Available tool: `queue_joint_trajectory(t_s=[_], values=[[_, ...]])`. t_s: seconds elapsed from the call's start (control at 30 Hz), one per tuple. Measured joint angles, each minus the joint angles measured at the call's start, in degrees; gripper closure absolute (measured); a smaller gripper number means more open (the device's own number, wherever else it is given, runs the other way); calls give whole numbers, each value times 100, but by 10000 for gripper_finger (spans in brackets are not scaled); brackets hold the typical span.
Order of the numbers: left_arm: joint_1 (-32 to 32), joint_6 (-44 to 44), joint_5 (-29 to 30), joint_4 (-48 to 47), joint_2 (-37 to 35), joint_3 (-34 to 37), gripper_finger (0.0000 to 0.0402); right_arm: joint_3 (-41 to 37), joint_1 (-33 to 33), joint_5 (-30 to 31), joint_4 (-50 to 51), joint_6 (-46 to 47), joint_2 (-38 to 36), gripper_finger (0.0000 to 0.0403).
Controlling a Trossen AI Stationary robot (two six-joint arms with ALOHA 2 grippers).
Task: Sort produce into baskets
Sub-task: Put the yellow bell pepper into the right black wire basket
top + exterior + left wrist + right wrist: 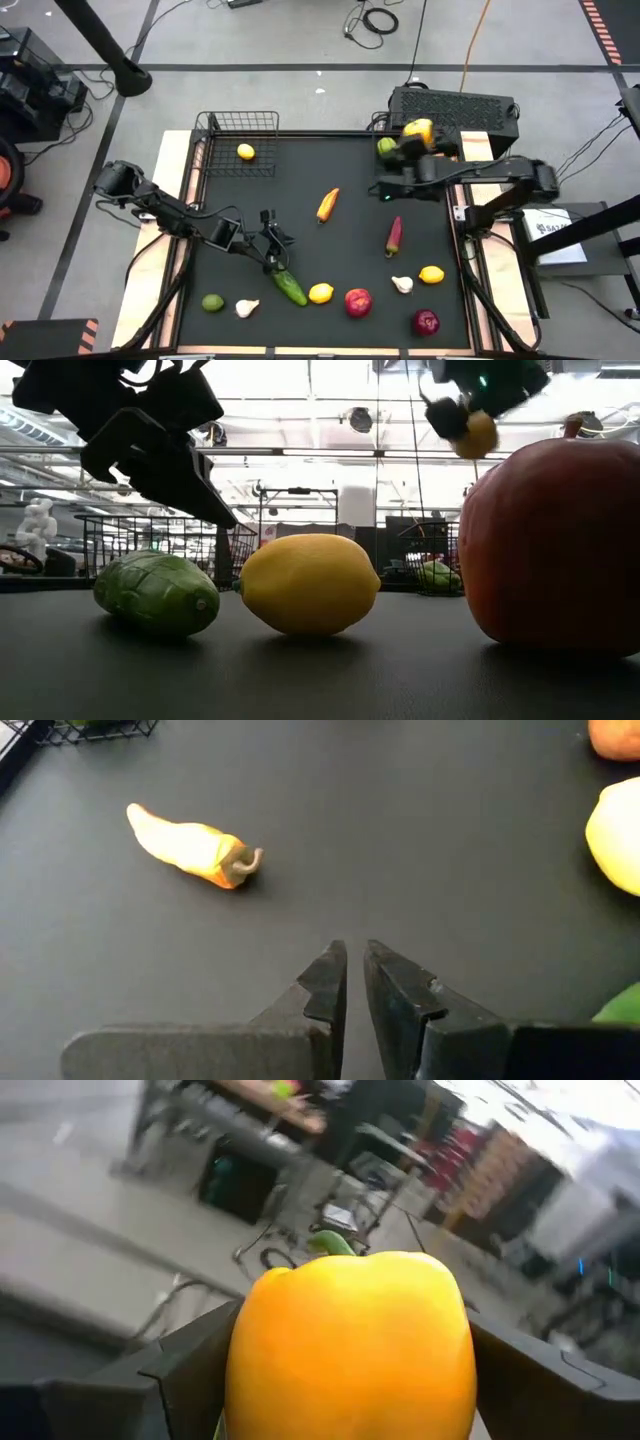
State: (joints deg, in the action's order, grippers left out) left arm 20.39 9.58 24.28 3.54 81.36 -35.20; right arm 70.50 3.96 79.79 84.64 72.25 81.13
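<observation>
Nearest the low camera I have a red apple (555, 545) filling the right of that view, with a lemon (310, 582) and the green cucumber (158, 592) just to its left on the black worktop (330, 250).

From above, the biggest pieces are the two wire baskets. The left basket (262, 124) stands at the far left corner of the worktop and holds one lemon (246, 152). The right basket (388, 126) sits at the far right corner, mostly hidden under my right arm, with a green piece (385, 145) showing in it.

My right gripper (420, 133) hangs over that right basket, its fingers clenched on a yellow pepper (350, 1342), which fills the right wrist view.

My left gripper (276, 258) is at the near left of the worktop, just beside the stem end of the cucumber; its fingers (325, 980) are pressed almost together with nothing between them.

Loose on the worktop: an orange-yellow pepper (327, 204) in the middle, a red chili (394, 236) to its right, and along the near edge a lime (213, 302), a garlic (247, 308), the lemon beside the cucumber, the red apple, a second garlic (402, 284), another lemon (431, 274) and a darker apple (426, 322) at the near right.
</observation>
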Motion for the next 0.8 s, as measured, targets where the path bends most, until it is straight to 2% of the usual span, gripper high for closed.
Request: queue_joint_trajectory(t_s=[0.07, 0.17, 0.3, 0.4, 0.6, 0.8], values=[[-1, -109, -3, 60, 0, 0, 354, -722, 154, 200, -577, 342, -358, 67], [-61, -251, 1, 168, 0, 0, 354, -1652, 379, 458, -1841, 341, -682, 65], [-128, -391, -5, 389, 0, 0, 354, -2456, 933, 574, -3615, -293, -779, 66], [-129, -401, -11, 475, 0, 0, 354, -2683, 1365, 400, -4575, -1167, -676, 66], [-127, -408, -64, 490, 0, 0, 354, -2717, 2082, -208, -5235, -2567, -521, 66], [-127, -402, -156, 494, 0, 0, 354, -2717, 2601, -427, -5233, -2839, -291, 54]])
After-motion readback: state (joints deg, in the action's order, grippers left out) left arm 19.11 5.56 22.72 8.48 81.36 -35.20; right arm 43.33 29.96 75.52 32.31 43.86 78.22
